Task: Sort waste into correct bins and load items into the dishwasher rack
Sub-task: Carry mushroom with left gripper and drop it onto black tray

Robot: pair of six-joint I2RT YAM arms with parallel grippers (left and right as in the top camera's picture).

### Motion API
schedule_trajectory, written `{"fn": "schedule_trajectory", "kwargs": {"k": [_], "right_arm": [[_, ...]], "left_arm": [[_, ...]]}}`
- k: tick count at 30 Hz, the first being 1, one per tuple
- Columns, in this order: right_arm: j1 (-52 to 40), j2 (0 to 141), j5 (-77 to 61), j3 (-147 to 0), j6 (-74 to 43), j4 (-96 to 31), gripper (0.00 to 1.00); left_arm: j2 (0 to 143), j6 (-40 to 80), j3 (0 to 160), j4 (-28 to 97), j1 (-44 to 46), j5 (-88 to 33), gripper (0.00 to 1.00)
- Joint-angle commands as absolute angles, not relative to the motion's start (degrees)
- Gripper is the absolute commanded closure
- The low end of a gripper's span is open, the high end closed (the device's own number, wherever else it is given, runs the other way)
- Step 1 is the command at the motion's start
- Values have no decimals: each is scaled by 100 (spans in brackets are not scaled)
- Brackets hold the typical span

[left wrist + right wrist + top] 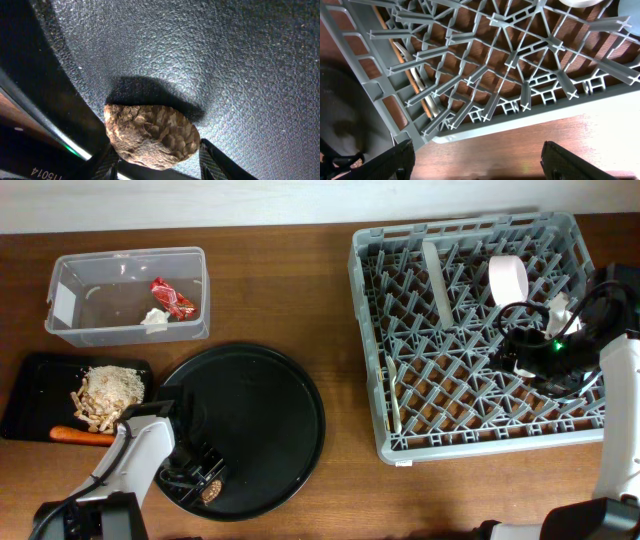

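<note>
A small brown disc point(150, 136) with a scaly surface sits between the fingers of my left gripper point(156, 155), which is closing on it just over the round black tray point(240, 70). From overhead, that gripper point(203, 483) and the disc point(212, 491) are at the tray's front left. The clear tub point(70, 330) holds a red wrapper point(172, 297) and white paper point(155, 318). Crumbs point(108, 388) and a carrot point(80, 435) lie in the shallow black tray point(35, 395). My right gripper point(475, 152) stands open and empty, above the grey rack point(470, 435).
In the rack stand an upright white plate point(437, 280) and a white cup point(508, 277). A wooden stick point(393, 395) and a fork point(417, 80) lie along its left side. The round black tray point(270, 410) lies between the bins and the rack.
</note>
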State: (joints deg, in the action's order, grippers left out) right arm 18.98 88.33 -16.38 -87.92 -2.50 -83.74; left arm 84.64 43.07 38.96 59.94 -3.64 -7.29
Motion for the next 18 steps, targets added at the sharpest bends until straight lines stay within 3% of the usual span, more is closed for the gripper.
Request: {"fn": "schedule_trajectory", "kwargs": {"k": [1,4,7,9,18], "right_arm": [[1916,8833,-1586,-8764,-193,-8377,16],[1916,8833,-1586,-8764,-193,-8377,16],[1914,8833,-1588,-8764,-193,-8377,16],[1914,8833,-1588,-8764,-193,-8379,16],[1914,8833,-1586,-8764,-193,-8381,16]], "left_arm": [[8429,4257,3850,5763,-336,-775,55],[8429,4257,3850,5649,-336,-775,54],[8429,4257,3850,5610,-336,-773,64],[8429,4257,3850,5553,-338,-775,77],[8418,4250,4519,5878,-342,-687,82]]}}
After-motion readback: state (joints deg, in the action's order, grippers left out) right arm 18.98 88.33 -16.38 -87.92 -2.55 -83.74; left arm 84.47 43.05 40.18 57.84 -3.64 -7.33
